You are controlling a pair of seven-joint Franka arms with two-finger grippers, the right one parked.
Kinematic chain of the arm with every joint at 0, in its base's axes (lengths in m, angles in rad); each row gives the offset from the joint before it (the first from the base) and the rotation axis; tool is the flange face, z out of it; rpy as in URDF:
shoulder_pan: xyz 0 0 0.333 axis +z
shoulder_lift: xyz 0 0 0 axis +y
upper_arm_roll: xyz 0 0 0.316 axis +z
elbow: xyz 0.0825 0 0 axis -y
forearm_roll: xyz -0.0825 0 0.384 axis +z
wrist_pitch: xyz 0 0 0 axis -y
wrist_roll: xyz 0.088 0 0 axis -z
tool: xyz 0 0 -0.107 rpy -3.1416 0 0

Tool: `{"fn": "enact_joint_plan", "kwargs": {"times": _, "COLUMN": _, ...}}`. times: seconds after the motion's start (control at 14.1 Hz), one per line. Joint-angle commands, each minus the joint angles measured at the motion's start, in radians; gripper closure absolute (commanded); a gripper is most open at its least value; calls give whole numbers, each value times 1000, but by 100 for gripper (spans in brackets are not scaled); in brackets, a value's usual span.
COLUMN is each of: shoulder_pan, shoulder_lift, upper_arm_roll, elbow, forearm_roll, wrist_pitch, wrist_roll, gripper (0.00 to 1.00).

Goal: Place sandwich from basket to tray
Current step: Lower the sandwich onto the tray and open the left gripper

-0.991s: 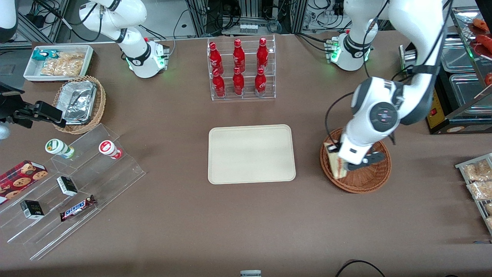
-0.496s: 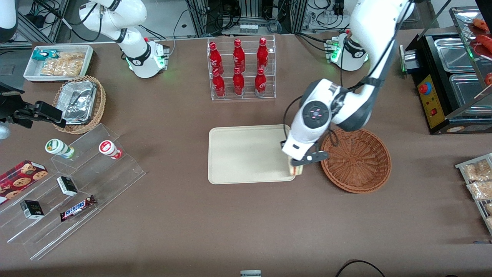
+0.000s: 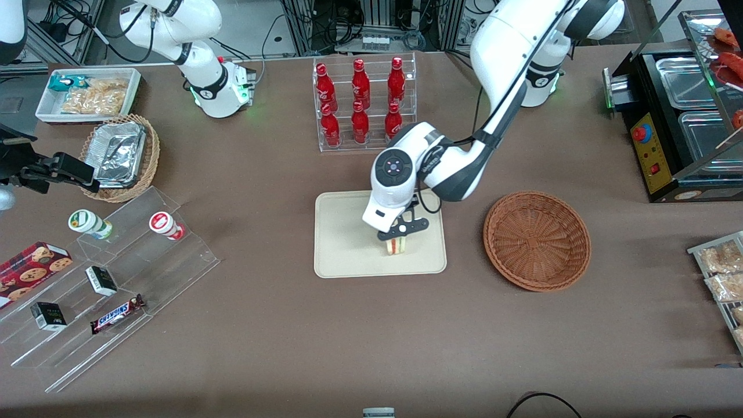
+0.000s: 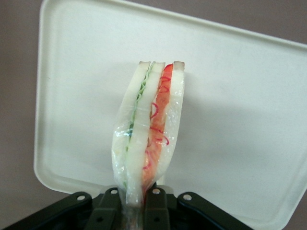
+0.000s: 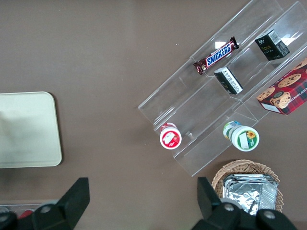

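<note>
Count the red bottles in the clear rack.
6 red bottles, all in the clear rack, farther from the camera than the tray: three on the upper tier, three on the lower. None seem hidden. The tool holds the sandwich over the tray.

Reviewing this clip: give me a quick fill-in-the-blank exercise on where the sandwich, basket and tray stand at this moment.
1. The gripper is shut on the ____.
2. The sandwich hangs over the ____, not the table.
3. The basket now holds ____.
4. The filling beside the green layer is coloured ____.

Missing words: sandwich; tray; nothing; red
</note>
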Motion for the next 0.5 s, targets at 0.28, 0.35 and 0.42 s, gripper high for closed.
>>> {"fn": "enact_joint_plan", "kwargs": {"times": 0.28, "shoulder_pan": -46, "shoulder_lift": 68, "upper_arm_roll": 13, "elbow": 71, "forearm_roll": 91, "wrist_pitch": -28, "wrist_roll": -76, "gripper": 96}}
{"fn": "enact_joint_plan", "kwargs": {"times": 0.35, "shoulder_pan": -45, "shoulder_lift": 69, "upper_arm_roll": 11, "elbow": 71, "forearm_roll": 86, "wrist_pitch": -27, "wrist_roll": -81, "gripper": 93}}
{"fn": "enact_joint_plan", "kwargs": {"times": 0.42, "shoulder_pan": -45, "shoulder_lift": 71, "upper_arm_roll": 10, "elbow": 71, "forearm_roll": 82, "wrist_pitch": -27, "wrist_roll": -85, "gripper": 79}}
